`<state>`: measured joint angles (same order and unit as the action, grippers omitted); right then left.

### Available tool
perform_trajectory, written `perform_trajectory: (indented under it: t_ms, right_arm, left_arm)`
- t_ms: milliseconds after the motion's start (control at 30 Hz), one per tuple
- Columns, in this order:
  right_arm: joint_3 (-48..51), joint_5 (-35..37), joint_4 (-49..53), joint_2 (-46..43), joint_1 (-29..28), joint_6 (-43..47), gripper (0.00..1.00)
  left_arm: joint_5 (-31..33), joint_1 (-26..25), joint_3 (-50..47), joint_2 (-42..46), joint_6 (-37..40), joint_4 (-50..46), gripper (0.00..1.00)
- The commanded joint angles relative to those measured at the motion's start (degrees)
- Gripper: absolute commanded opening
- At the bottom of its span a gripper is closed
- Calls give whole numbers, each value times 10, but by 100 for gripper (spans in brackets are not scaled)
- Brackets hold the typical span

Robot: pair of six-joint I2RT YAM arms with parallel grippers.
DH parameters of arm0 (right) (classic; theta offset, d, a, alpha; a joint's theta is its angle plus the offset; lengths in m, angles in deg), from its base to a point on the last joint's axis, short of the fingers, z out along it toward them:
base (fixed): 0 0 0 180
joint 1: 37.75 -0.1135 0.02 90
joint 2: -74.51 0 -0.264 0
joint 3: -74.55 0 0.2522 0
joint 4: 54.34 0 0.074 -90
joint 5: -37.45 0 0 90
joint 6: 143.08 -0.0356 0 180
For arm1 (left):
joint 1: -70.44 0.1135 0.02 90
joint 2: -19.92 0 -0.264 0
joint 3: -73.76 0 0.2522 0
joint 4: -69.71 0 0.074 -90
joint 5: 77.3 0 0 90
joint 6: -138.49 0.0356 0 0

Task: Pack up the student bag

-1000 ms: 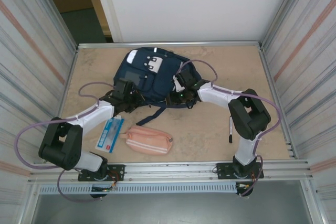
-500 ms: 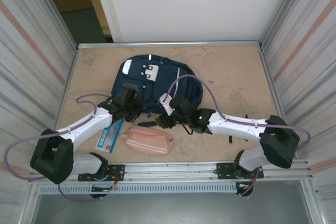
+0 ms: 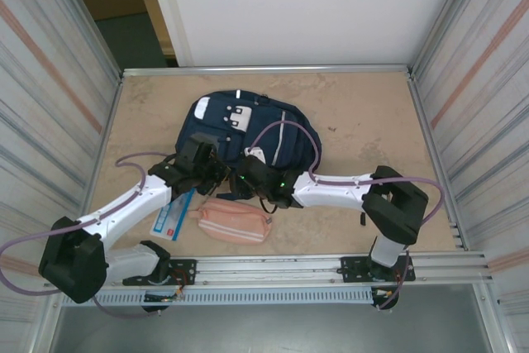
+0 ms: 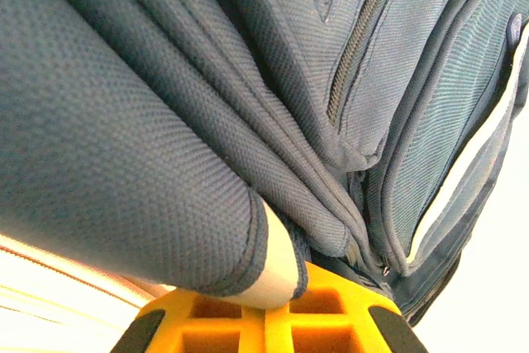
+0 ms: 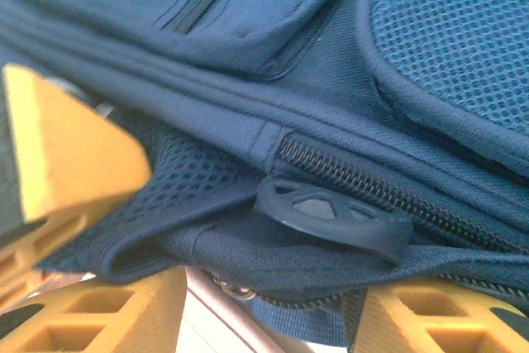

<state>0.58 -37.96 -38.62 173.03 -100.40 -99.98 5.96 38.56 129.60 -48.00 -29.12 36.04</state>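
The navy student bag (image 3: 273, 126) lies flat at the table's middle back, its white patches (image 3: 238, 113) facing up. My left gripper (image 3: 203, 164) is at the bag's near-left edge; in the left wrist view its yellow fingers (image 4: 207, 324) are closed together with a fold of bag fabric (image 4: 124, 163) pinched at them. My right gripper (image 3: 248, 181) is at the bag's near edge. Its fingers (image 5: 107, 312) stand apart, with mesh fabric and a round zipper pull (image 5: 331, 212) between them. The left gripper's yellow finger (image 5: 58, 155) shows beside it.
A pink pencil pouch (image 3: 235, 221) lies just in front of both grippers. A flat blue-and-white pack (image 3: 172, 214) sits left of it, under the left arm. A dark pen (image 3: 363, 207) lies near the right arm's elbow. Metal walls close both sides.
The right arm has moved left along the bag's near edge, ending left of centre. The bag has shifted and turned slightly. The left arm has drawn back slightly.
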Motion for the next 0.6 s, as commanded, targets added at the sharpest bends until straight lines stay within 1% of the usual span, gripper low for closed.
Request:
perform_trajectory:
  t_ms: [0,67,133,233,300,333,433,533,567]
  right_arm:
    - [-29,51,3,33,1,-63,48]
    - [-37,42,-12,42,1,-64,41]
    - [-48,41,-8,40,-3,-64,35]
    - [-43,50,-10,29,-8,-61,15]
    - [-35,45,-9,25,-7,-59,7]
    - [-34,41,0,21,-6,-56,5]
    - [-20,1,13,0,6,-58,3]
    - [5,-70,8,-19,18,-61,2]
    - [11,-106,7,-23,24,-61,1]
  left_arm:
    - [-58,-9,28,24,-12,31,0]
    - [-64,-11,39,18,-4,23,0]
    - [-64,-12,43,15,-5,23,0]
    - [-63,-13,41,14,-3,22,0]
    - [-56,-13,38,16,2,16,0]
    - [-51,-13,33,18,1,17,0]
    - [-35,-12,20,23,-4,23,0]
    - [-17,-4,23,23,26,6,0]
    - [3,-3,24,25,36,-3,0]
